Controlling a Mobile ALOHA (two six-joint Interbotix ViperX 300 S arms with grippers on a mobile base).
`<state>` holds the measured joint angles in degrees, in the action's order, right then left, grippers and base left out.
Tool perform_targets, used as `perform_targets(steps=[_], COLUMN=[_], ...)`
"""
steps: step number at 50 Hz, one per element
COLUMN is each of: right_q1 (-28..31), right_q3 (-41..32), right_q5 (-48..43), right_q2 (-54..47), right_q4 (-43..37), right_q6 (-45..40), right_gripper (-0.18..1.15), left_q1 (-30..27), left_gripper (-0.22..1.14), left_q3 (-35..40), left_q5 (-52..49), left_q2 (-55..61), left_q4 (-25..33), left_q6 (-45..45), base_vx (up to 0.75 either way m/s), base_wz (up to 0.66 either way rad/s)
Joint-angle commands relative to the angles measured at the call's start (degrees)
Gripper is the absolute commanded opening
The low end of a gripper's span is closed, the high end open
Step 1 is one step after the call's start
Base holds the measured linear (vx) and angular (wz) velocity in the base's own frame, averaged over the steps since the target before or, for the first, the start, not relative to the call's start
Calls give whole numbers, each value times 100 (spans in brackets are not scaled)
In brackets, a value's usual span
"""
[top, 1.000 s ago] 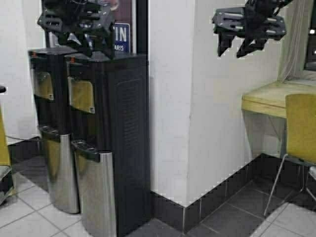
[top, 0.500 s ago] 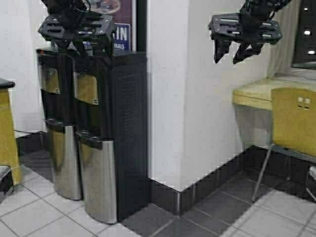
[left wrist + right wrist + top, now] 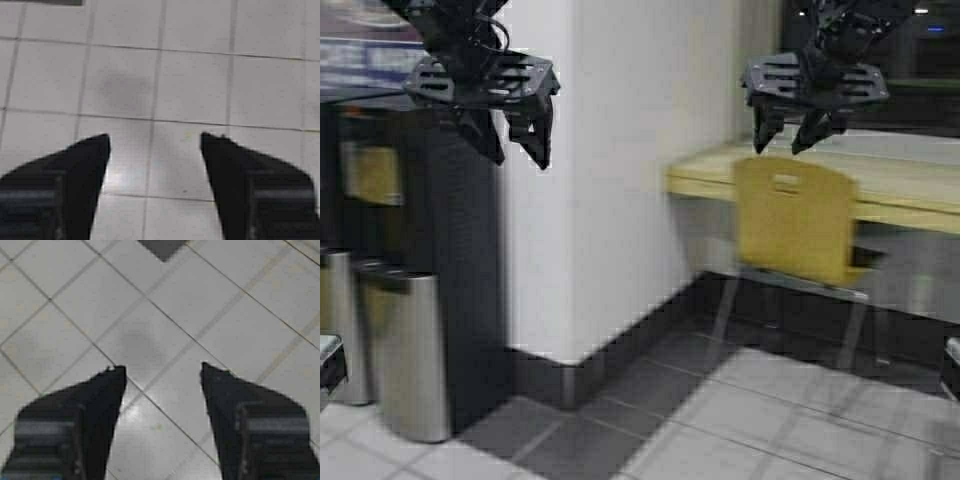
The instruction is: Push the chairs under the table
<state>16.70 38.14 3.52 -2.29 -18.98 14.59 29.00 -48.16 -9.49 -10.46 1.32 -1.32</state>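
Both tools — left [image 3: 517,150], right [image 3: 788,140] — open, raised; white pillar [image 3: 610,180] beside chair [image 3: 795,222].

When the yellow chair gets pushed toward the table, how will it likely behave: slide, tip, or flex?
The chair looks like a thin moulded shell on slim legs, so probably light. On the smooth tiled floor it should slide rather than catch, though grout lines may snag a leg. A push high on the backrest could tip it forward; both grippers hang open at that height.
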Motion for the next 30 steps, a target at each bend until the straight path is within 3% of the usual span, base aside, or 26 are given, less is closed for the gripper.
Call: perform_targets(steps=[1,30], right_q1=[9,176], right_q3=[-149,-202], right_q5=[62,141], right_q2=[97,132], right_q4=[-18,-9], right_q6=[-26,-220], right_gripper=[83,83], left_q1=[9,9], left_gripper=[90,90], left_q3=[79,79], left_q5=[9,0], left_q2=[-123,-220], left_q4=[-9,18], left_q6=[0,62], base_vx=[-17,-13], base_wz=[-55,-52])
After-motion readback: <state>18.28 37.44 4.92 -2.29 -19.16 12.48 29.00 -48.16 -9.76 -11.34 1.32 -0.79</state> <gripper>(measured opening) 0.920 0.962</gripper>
